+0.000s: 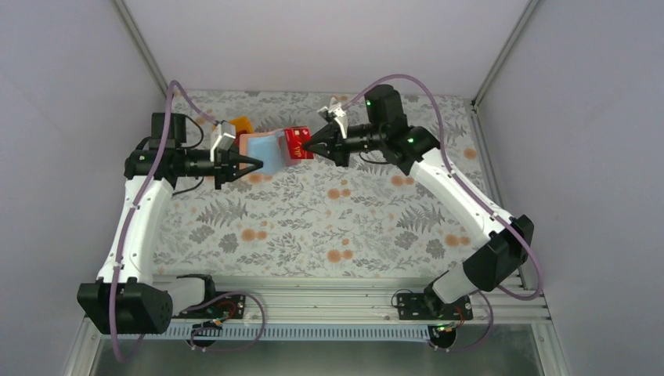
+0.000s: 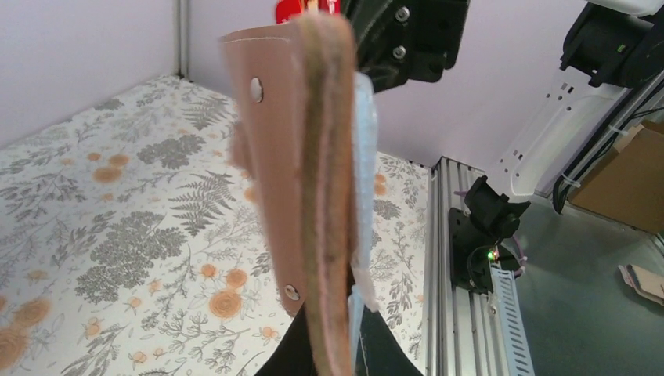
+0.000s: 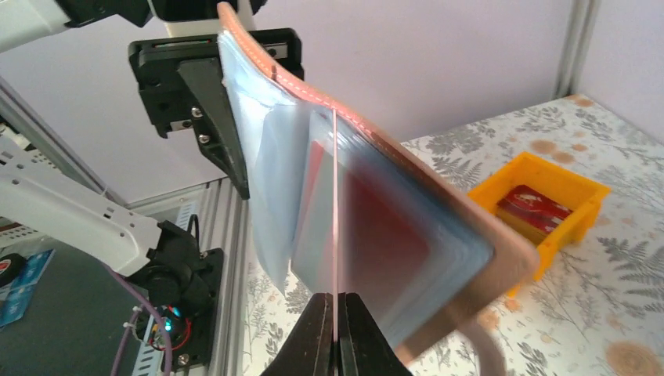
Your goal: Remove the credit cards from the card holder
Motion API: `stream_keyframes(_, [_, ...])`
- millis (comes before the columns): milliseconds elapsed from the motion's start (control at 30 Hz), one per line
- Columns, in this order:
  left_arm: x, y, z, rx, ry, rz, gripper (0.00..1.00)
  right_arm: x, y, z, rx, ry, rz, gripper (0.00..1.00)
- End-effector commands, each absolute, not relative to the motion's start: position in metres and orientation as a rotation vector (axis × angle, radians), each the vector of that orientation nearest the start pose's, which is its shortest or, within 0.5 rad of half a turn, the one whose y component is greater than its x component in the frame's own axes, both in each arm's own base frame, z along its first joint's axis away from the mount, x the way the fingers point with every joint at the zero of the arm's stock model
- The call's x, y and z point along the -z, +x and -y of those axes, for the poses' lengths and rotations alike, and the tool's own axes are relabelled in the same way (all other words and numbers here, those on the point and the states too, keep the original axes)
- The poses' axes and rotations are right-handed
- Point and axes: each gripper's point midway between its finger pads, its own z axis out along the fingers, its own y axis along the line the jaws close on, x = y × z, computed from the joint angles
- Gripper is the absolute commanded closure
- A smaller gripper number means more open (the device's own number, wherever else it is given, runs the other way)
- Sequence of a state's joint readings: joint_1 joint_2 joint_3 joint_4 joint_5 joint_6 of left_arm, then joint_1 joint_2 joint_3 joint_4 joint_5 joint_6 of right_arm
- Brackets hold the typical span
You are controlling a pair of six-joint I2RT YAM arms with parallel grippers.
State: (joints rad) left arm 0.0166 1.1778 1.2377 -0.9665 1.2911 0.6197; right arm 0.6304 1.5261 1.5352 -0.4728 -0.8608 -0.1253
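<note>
The card holder (image 1: 262, 153), tan outside and light blue inside, hangs above the back of the table with my left gripper (image 1: 257, 163) shut on its left edge. In the left wrist view it stands edge-on (image 2: 313, 196) between the black fingers (image 2: 384, 348). A red credit card (image 1: 298, 142) sticks out of its right side, and my right gripper (image 1: 308, 146) is shut on that card. In the right wrist view the card shows as a thin upright edge (image 3: 335, 204) rising from the shut gripper (image 3: 337, 301), alongside the holder's blue sleeves (image 3: 438, 258).
An orange tray (image 3: 583, 196) sits on the floral table behind the holder, with a red card (image 3: 532, 210) lying in it; it also shows as the tray (image 1: 241, 123) in the top view. Grey walls enclose the table, and an aluminium rail (image 1: 329, 301) runs along the near edge.
</note>
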Motion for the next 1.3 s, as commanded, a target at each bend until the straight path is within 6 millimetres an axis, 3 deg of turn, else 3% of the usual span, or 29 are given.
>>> stream_keyframes(0, [-0.341,0.232,0.163,1.172,1.045,-1.608,0.98,-0.355,0.264,-0.342,-1.148,-1.238,-1.657,0.96])
stream_keyframes(167, [-0.328,0.247,0.160,1.166,0.963,-1.698,0.98,-0.363,0.263,-0.335,-1.129,-1.230,-1.644,0.96])
stream_keyframes(333, [-0.279,0.274,0.156,1.183,0.773,-1.890,0.98,-0.386,0.265,-0.312,-1.068,-1.152,-1.628,0.96])
stream_keyframes(433, [-0.243,0.271,0.172,1.260,0.742,-1.978,0.98,-0.395,0.268,-0.299,-1.023,-1.079,-1.646,0.96])
stream_keyframes(567, [-0.220,0.254,0.206,1.436,0.825,-1.999,0.98,-0.389,0.272,-0.291,-0.997,-1.022,-1.697,0.96])
stream_keyframes(767, [-0.183,0.246,0.229,1.534,0.854,-2.086,0.98,-0.375,0.276,-0.290,-0.998,-1.000,-1.746,0.96])
stream_keyframes(1267, [-0.093,0.255,0.227,1.491,0.675,-2.389,0.98,-0.359,0.287,-0.296,-0.994,-1.021,-1.785,0.96])
